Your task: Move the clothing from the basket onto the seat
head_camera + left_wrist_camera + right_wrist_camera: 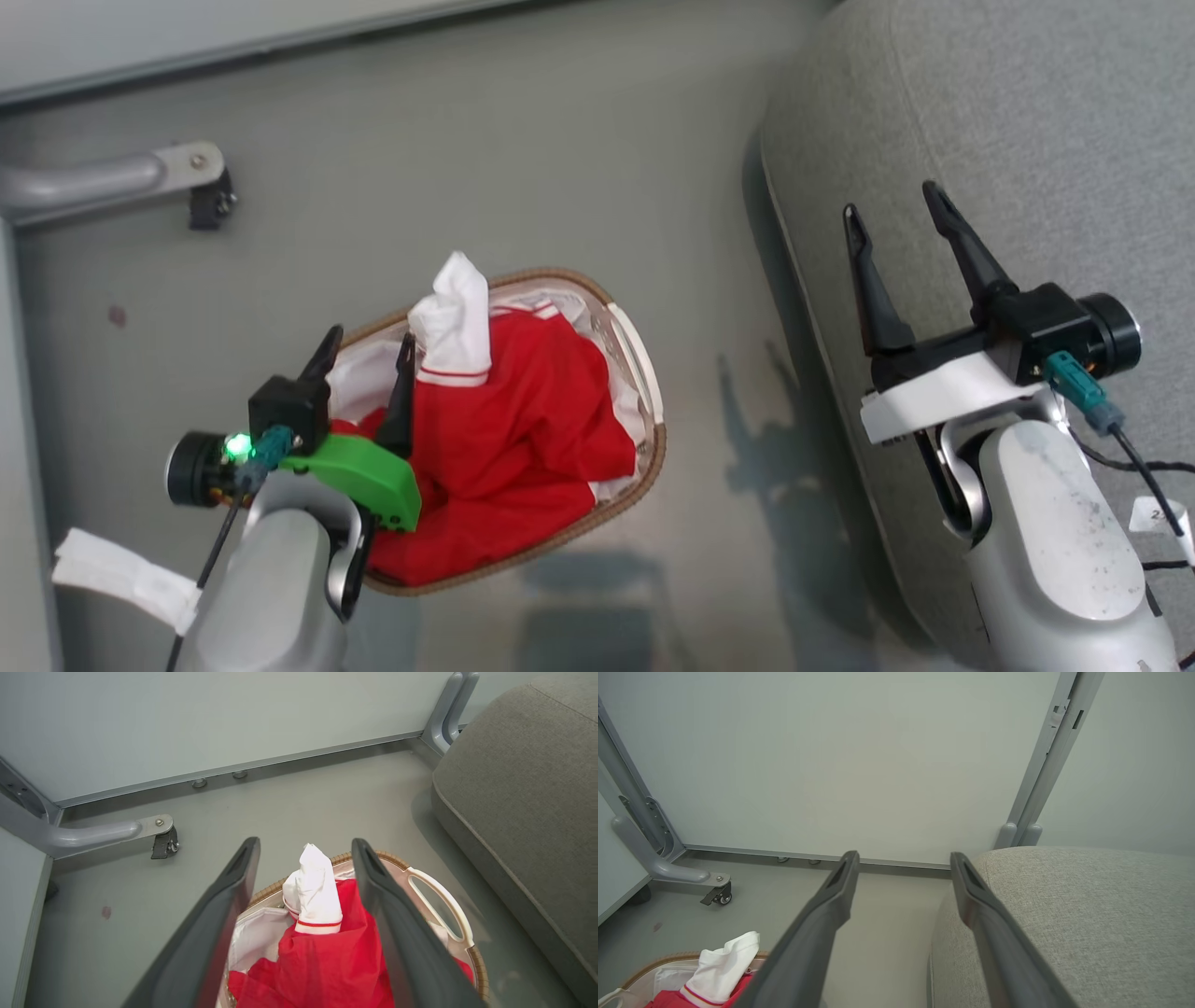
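The oval basket point(653, 457) stands on the floor, heaped with red clothing point(523, 411). One white sleeve point(456, 317) sticks up from the heap. My left gripper point(370, 341) hovers open over the basket's left side. In the left wrist view the sleeve point(317, 891) rises between the spread fingers of the gripper point(306, 847), above the red fabric point(327, 961) and beside the basket handle point(444, 900). My right gripper point(890, 202) is open and holds nothing, over the left edge of the grey seat point(1027, 140). In the right wrist view it point(904, 856) points at the wall, with the seat point(1087, 914) at the right.
A grey frame leg with a castor point(196, 177) stands on the floor beyond the basket, also seen as the castor leg point(159, 835). A pale wall panel point(878, 765) closes the far side. Bare floor point(560, 168) lies between basket, wall and seat.
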{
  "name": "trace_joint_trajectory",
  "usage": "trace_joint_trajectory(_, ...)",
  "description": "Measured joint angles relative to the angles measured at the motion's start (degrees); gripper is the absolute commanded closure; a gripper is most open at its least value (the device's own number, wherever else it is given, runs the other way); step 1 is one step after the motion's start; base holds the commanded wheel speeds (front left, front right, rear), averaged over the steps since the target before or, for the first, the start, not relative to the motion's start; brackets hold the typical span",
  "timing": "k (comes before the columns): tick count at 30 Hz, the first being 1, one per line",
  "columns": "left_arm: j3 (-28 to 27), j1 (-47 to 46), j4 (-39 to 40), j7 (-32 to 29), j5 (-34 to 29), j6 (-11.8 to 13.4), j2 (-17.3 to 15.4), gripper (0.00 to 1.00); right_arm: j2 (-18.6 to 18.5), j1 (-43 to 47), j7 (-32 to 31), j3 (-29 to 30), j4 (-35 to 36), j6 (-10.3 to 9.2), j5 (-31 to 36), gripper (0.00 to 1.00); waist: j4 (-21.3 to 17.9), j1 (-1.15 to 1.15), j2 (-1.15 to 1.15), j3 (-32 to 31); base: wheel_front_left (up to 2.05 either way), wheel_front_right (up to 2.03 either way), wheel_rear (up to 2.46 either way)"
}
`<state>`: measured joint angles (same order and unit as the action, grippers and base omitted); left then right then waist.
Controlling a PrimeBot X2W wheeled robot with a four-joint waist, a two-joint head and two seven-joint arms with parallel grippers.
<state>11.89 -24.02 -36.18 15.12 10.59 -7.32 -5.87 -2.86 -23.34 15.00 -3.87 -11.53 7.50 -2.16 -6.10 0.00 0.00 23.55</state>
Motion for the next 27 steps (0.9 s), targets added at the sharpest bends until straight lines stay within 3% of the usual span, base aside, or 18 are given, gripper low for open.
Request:
trace_joint_trajectory(12,5.6,-10.6,-5.9,0.0,0.4,0.0,-4.1,0.00,0.0,-4.7,0.0,-0.6,6.9,0.00,-3.0,0.00,-2.6,0.00,0.00,12.8,0.00,0.00,0.00)
trace_joint_trajectory(27,11.4,-21.2,-21.8,0.0,4.9,0.0,-6.6,0.00,0.0,-7.8,0.0,-2.9,13.9,0.00,-5.9,0.00,-6.2,0.00,0.00,24.9,0.00,0.00,0.00)
